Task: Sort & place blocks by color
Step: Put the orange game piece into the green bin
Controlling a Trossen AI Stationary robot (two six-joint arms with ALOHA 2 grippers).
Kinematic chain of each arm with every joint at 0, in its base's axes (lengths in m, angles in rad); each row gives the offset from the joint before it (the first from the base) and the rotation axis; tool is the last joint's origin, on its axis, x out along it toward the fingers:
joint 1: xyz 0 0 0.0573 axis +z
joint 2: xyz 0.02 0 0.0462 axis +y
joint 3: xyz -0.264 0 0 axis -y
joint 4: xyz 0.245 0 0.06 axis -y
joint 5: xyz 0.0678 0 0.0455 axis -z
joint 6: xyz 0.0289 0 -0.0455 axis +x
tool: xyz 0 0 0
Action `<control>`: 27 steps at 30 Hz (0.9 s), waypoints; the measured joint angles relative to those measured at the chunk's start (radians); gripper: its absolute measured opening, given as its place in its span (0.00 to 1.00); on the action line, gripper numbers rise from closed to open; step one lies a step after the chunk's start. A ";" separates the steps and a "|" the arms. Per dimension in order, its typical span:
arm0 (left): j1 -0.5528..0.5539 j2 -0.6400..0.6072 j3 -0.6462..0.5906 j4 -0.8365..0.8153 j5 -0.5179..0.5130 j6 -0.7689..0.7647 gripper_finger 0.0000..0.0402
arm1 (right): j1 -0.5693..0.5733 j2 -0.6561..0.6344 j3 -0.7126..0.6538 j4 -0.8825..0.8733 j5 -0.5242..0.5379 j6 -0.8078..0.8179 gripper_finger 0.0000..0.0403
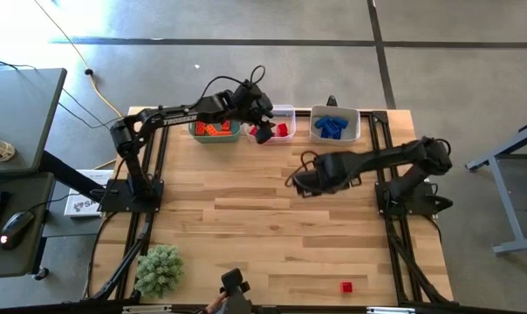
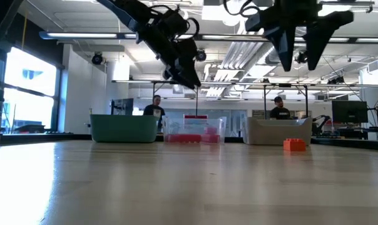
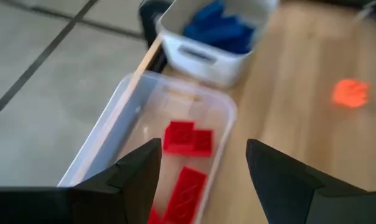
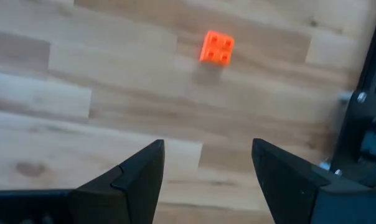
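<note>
While both arms hang above the wooden table (image 1: pixel 246 227), the scene reads as follows:

Left gripper (image 1: pixel 262 133): over the clear middle bin (image 1: pixel 287 112) at the far edge; its fingers (image 3: pixel 135 174) stand wide apart with nothing between them, and red blocks (image 3: pixel 187 138) lie directly under the gap.

Right gripper (image 1: pixel 300 181): above the wood right of the table's middle, nearer than the bins; its fingers (image 4: pixel 138 174) are spread wide and hold nothing.

Green bin (image 1: pixel 213 136): farthest left of the three at the far edge; orange blocks (image 1: pixel 213 129) lie inside.

Clear middle bin: just beside the green bin on its right; several red blocks rest on its floor, seen plainly in the left wrist view.

White bin (image 1: pixel 335 135): right of the clear bin, at the far edge; a heap of blue blocks (image 1: pixel 332 126) fills it.

Loose blocks (image 1: pixel 346 287): one on the table close to the near edge, right of centre, well apart from both grippers and all bins. It looks red from above; the other, orange in the right wrist view (image 4: pixel 216 48) and low view (image 2: pixel 294 144), lies under the right gripper.

Green spiky ball (image 1: pixel 159 269): near-left corner of the table.

People (image 2: pixel 156 107): two figures in the room behind the bins, in the low view.
</note>
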 joint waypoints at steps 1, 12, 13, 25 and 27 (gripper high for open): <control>-0.001 -0.012 0.000 0.002 0.019 0.005 0.56 | -0.021 0.000 0.000 0.000 0.002 -0.030 0.57; 0.005 -0.107 0.000 0.015 0.027 0.017 0.56 | -0.227 0.000 0.000 -0.008 0.017 -0.328 0.57; 0.007 -0.110 0.000 0.015 0.027 0.017 0.56 | -0.245 0.000 0.000 -0.008 0.017 -0.357 0.57; 0.011 -0.111 0.000 0.012 0.024 0.045 0.56 | -0.460 0.000 0.000 -0.008 0.035 -0.649 0.57; 0.013 -0.111 0.000 0.013 0.014 0.062 0.56 | -0.490 0.000 0.000 -0.008 0.021 -0.686 0.57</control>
